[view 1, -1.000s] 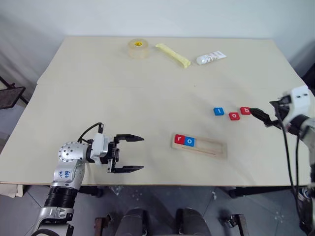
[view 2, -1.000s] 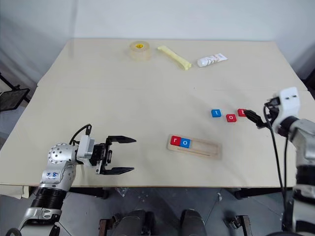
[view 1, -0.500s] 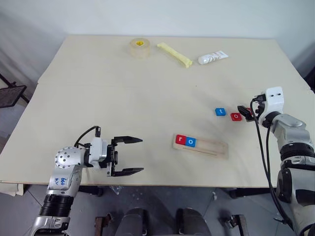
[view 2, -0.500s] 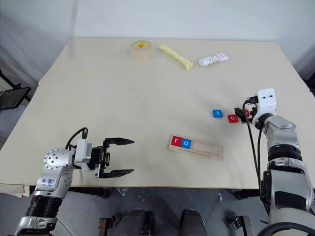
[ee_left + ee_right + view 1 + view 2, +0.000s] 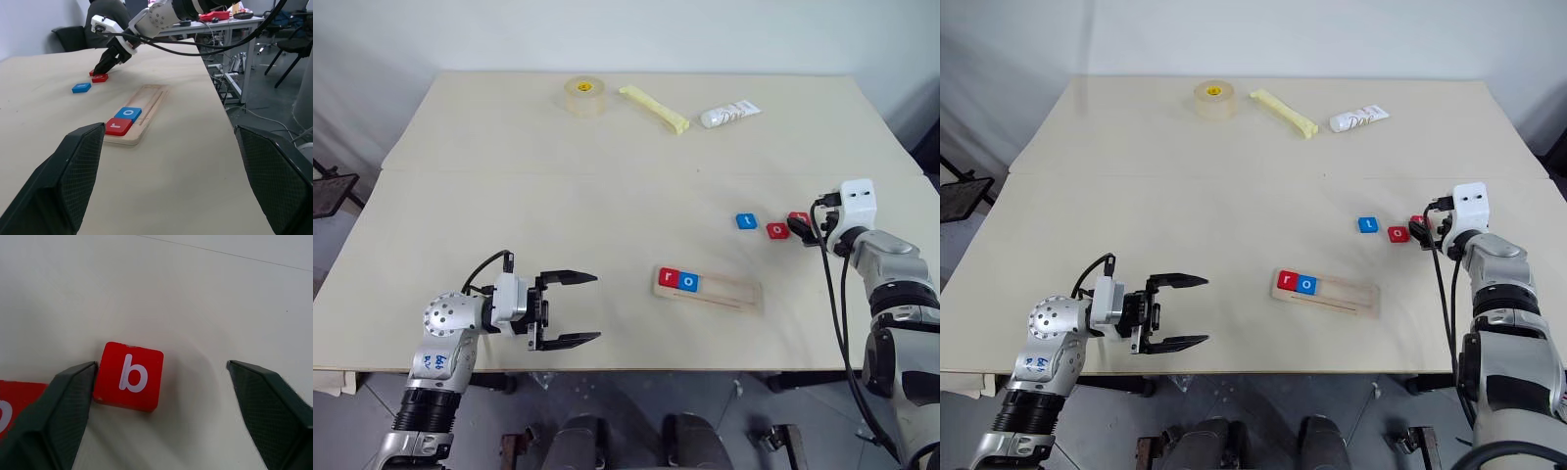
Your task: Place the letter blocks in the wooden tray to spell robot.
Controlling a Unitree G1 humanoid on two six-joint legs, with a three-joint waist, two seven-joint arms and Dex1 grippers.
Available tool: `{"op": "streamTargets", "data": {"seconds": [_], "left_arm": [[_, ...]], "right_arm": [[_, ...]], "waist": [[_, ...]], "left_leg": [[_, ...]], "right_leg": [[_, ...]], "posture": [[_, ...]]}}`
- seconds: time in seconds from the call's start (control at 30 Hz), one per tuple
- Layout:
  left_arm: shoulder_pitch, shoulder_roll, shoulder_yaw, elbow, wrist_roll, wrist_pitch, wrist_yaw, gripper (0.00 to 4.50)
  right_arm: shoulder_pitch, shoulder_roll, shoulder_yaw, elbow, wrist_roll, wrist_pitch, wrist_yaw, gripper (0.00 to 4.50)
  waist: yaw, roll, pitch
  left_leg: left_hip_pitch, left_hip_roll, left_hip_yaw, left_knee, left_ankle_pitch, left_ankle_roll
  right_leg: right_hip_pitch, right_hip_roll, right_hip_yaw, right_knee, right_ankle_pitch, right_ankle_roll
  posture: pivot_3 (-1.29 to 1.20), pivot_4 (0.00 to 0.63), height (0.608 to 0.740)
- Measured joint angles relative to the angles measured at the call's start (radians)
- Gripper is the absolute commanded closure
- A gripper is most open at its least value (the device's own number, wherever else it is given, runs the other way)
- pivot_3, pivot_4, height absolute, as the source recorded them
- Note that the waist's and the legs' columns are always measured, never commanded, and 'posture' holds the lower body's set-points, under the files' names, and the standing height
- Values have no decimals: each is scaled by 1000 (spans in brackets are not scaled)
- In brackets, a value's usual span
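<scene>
The left end effector [image 5: 570,308] hangs over the near left of the desk [image 5: 558,215] with its two fingers wide apart and nothing between them. At about 3 o'clock from it lies the wooden tray [image 5: 710,288]. Its long side runs left to right, tipped a little nearer at its right end. At its left end sit a red block [image 5: 668,277] with "r" and a blue block [image 5: 689,282] with "o", side by side.

Farther off, at about 1 o'clock from the tray, lie a blue "t" block [image 5: 746,221] and a red "o" block [image 5: 777,230]. Just right of those is the red "b" block [image 5: 129,376]. The right end effector [image 5: 161,411] has its fingers open around this block, one finger touching its side.

At the far edge lie a roll of tape [image 5: 584,96], a pale yellow stick [image 5: 654,108] and a white tube [image 5: 730,114]; its writing is too small to read.
</scene>
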Motion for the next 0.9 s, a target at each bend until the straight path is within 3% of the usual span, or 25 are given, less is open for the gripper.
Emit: {"op": "streamTargets", "data": {"seconds": [0.13,0.2,0.37,0.53,0.7,0.9], "left_arm": [[-2,-3,0,4,0,-4,-1,0],[-4,-4,-1,8,0,-6,-2,0],[-23,-5,1,52,0,-12,-25,0],[-54,-5,2,134,0,-37,-66,0],[-124,-22,2,247,0,-69,-116,0],[-179,-42,-2,318,0,-91,-163,0]], "right_arm": [[0,5,-4,0,2,4,-6,2561],[0,8,-7,-1,3,1,-13,3041],[47,9,-34,-70,18,17,-34,3035],[291,12,-90,-511,81,172,-68,3035],[681,126,-204,-1181,165,461,-206,3035],[895,259,-268,-1598,221,672,-330,3035]], "waist": [[0,0,0],[-1,0,0],[1,0,0],[3,0,0],[26,1,-1],[27,1,-1]], "left_leg": [[0,0,0,0,0,0],[0,0,0,0,0,0],[0,0,0,0,0,0],[-1,0,-1,-1,0,0],[-1,0,-2,-1,0,-1],[1,0,0,0,0,-1]], "right_leg": [[0,0,0,0,0,0],[0,0,0,0,0,0],[0,0,0,0,0,0],[-1,0,0,0,0,0],[-1,1,0,1,0,0],[-1,2,3,0,0,0]], "posture": [[0,150,740],[0,150,740],[0,150,740],[0,150,740],[0,150,740],[0,150,740]]}}
